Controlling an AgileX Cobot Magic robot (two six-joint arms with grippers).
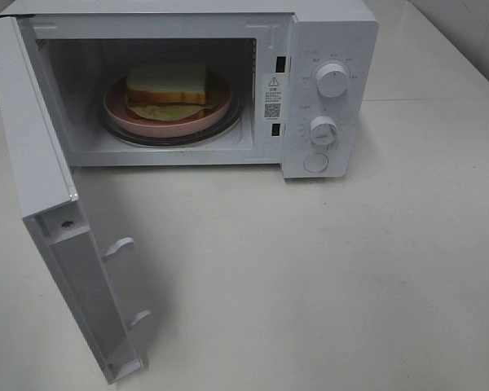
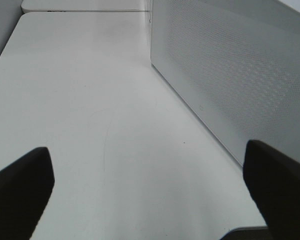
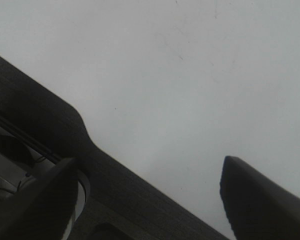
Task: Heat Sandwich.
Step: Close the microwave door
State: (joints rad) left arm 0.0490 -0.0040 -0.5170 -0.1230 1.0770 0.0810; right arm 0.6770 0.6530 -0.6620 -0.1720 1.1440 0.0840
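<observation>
- The sandwich (image 1: pixel 167 84) sits on its pink plate (image 1: pixel 116 108) inside the microwave (image 1: pixel 330 37); loading looks done.
- Left claw (image 2: pixel 145 146) and right claw (image 3: pixel 149 159) both gape, empty (neither touches anything).
- Next: swing the open door (image 1: pixel 45 163) shut, then turn a dial (image 1: pixel 332 81).

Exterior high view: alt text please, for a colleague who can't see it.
A white microwave stands on a white table, its door wide open. Inside, the sandwich sits on a pink plate. No arm shows.
</observation>
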